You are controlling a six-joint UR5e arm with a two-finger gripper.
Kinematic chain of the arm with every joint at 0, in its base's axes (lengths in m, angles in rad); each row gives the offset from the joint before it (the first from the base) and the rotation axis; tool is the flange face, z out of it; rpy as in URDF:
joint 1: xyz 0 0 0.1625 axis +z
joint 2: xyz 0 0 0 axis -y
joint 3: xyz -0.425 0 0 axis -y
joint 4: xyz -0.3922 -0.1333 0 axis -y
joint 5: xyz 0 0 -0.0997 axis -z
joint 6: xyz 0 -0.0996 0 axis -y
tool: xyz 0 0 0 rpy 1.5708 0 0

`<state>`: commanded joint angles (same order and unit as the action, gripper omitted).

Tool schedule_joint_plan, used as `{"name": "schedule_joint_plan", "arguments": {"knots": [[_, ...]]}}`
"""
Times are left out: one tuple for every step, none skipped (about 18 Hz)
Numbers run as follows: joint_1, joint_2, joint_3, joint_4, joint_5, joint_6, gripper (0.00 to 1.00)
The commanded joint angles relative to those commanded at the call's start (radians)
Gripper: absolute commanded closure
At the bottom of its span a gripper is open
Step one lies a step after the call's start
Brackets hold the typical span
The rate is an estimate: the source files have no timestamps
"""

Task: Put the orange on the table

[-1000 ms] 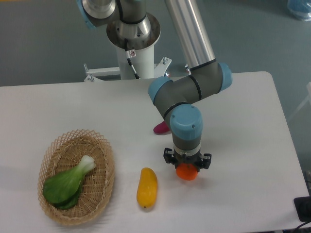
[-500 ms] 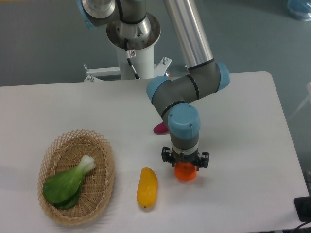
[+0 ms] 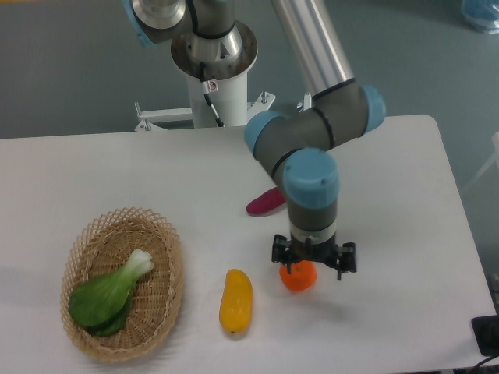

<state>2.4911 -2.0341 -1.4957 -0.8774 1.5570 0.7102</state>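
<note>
The orange is a small round bright-orange fruit. It rests on the white table at front centre, right of the yellow fruit. My gripper points straight down just above it and is shifted a little to the orange's right. The jaws stand spread apart and the orange no longer sits centred between them. The gripper body hides the orange's upper right part.
An elongated yellow-orange fruit lies left of the orange. A purple vegetable lies behind, partly hidden by the arm. A wicker basket holding a green leafy vegetable stands at front left.
The gripper has shifted right and slightly up while the orange stayed where it was on the table. The orange has been let go.
</note>
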Motion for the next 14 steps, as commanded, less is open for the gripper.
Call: {"name": "schedule_joint_plan", "arguments": {"knots": [[0.008,0.012,0.018,-0.012,-0.001,0.0,0.0],[0.02,0.018,0.034,-0.035,-0.003,0.002,0.0],[0.031,0.026,0.048,-0.061,-0.003,0.006,0.0],[0.037,0.032,0.064,-0.092,-0.008,0.023,0.0],[0.052,0.046,0.087,-0.15,-0.011,0.078,0.0],[0.061,0.054,0.101,-0.194,-0.017,0.122,0.0],[0.074,0.06,0.112,-0.237,-0.02,0.17,0.0],[0.081,0.072,0.117,-0.268,-0.02,0.214,0.0],[0.091,0.083,0.121,-0.287,-0.023,0.244,0.0],[0.1,0.087,0.126,-0.297,-0.026,0.261,0.0],[0.103,0.095,0.137,-0.313,-0.026,0.287,0.0],[0.107,0.1,0.158,-0.34,-0.025,0.328,0.0],[0.129,0.101,0.198,-0.42,-0.025,0.386,0.0],[0.141,0.103,0.222,-0.483,-0.026,0.414,0.0]]}}
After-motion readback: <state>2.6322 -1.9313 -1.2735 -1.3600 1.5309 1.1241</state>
